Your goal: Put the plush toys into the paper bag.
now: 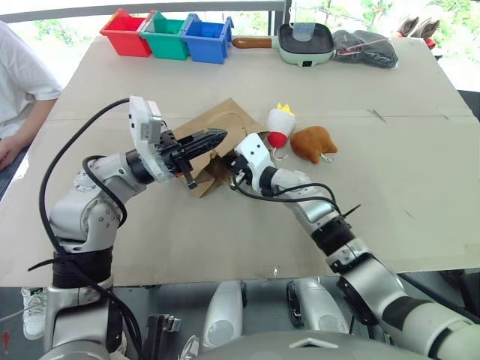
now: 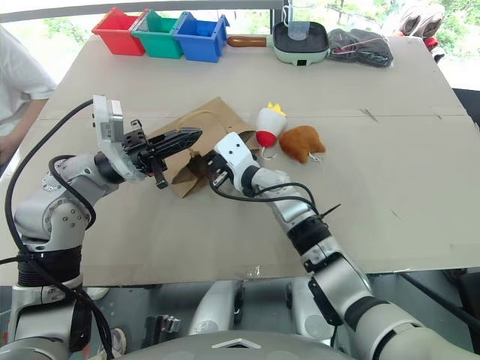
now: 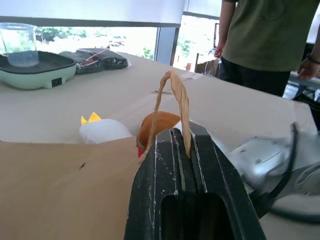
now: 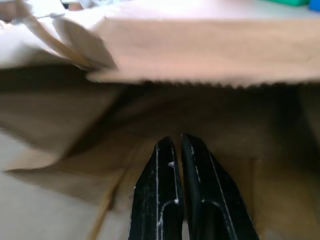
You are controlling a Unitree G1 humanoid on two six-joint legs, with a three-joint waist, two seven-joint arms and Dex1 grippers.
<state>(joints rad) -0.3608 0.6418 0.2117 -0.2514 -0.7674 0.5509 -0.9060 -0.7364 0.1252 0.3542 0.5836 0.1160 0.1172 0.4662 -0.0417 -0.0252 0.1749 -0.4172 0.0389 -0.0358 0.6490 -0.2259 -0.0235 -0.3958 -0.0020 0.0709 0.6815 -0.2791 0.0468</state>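
Observation:
The brown paper bag (image 1: 219,122) lies on its side at the table's middle, mouth toward me. My left gripper (image 1: 216,137) is shut on one of its tan cord handles (image 3: 176,92), which loops up out of the closed fingers and lifts the upper lip. Reaching in from the right, my right gripper (image 1: 227,170) has its shut fingers (image 4: 162,165) in the bag's mouth, and I cannot tell whether paper is pinched between them. The red-and-white fries plush toy (image 1: 280,127) and the orange-brown chicken plush toy (image 1: 313,143) lie on the table just right of the bag.
Red (image 1: 126,34), green (image 1: 166,37) and blue (image 1: 206,39) bins stand at the far left edge. A green pan (image 1: 304,41) with a cup and a dark pouch (image 1: 365,46) sit at the far right. A person (image 1: 19,90) sits left of the table; another person (image 3: 270,40) stands beyond it.

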